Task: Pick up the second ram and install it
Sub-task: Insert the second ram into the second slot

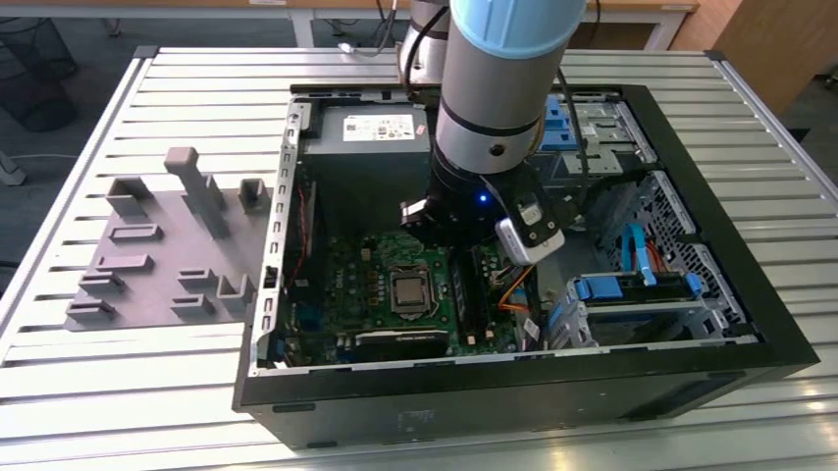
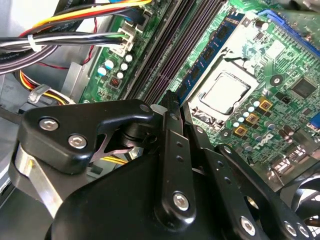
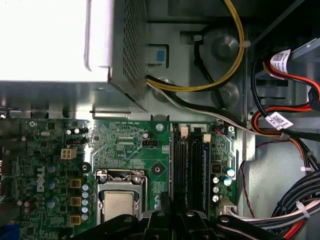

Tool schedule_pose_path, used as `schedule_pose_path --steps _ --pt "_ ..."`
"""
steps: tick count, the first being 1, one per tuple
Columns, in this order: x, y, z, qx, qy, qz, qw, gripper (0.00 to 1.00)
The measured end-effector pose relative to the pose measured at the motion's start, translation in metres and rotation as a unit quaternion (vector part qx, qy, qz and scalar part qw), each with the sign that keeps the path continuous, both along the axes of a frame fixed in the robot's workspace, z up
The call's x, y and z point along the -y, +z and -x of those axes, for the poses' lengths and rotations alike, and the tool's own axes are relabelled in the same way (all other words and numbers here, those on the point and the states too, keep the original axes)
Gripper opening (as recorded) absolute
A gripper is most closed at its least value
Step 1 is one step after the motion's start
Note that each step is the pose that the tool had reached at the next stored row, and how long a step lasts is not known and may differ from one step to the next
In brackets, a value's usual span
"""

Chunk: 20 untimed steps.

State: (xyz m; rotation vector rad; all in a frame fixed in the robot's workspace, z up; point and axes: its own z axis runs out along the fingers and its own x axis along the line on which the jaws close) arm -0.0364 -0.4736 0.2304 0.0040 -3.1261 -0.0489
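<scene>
Reaching down into the open computer case (image 1: 733, 226), the arm puts its gripper (image 2: 176, 102) low over the motherboard (image 1: 353, 285), toward the far end of the memory slots (image 3: 181, 170). It is shut.

In the first wrist view, a dark blue-green stick that looks to be the second ram (image 3: 205, 170) stands on edge in the slot nearest the processor socket (image 3: 119, 202), just beside the gripper's tip. Contact between them cannot be made out.

Room is tight. The power supply (image 1: 367, 128) stands just beyond the far end of the slots. Bundled cables (image 3: 280, 125) run close along the side away from the socket, and blue-tabbed drive bays (image 1: 615, 287) fill the case toward the exterior view's right.

Outside the case, toward the exterior view's left, a grey fixture (image 1: 157, 245) with upright blocks lies on the slatted table (image 1: 131, 392).
</scene>
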Motion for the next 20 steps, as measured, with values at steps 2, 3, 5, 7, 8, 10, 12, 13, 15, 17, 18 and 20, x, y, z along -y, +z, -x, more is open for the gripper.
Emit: schedule_pose_path --steps 2,3,5,7,8,10,12,13,15,17,18,20 --pt "0.0026 -0.0002 0.0001 0.0000 -0.001 0.0000 1.0000 0.14" --pt "0.0028 -0.0008 0.0001 0.0001 -0.002 -0.0002 1.0000 0.14" --pt "0.0028 -0.0022 -0.0006 0.0000 -0.003 -0.0001 1.0000 0.14" --pt "0.0029 -0.0034 -0.0011 0.0000 -0.006 -0.0001 1.0000 0.14" --pt "0.0029 -0.0037 -0.0014 0.0000 -0.007 0.0000 1.0000 0.14" --pt "0.0032 -0.0042 -0.0025 0.0000 -0.007 0.0000 1.0000 0.14" --pt "0.0034 -0.0043 -0.0044 0.0000 -0.008 0.0001 1.0000 0.14" --pt "0.0034 -0.0043 -0.0051 0.0000 -0.008 0.0001 1.0000 0.14" --pt "0.0035 -0.0045 -0.0059 0.0000 -0.008 0.0000 1.0000 0.14" --pt "0.0036 -0.0048 -0.0063 0.0001 -0.008 -0.0001 1.0000 0.14" --pt "0.0040 -0.0050 -0.0064 0.0001 -0.009 -0.0001 1.0000 0.14" --pt "0.0047 -0.0054 -0.0066 0.0000 -0.011 -0.0001 0.9999 0.14"
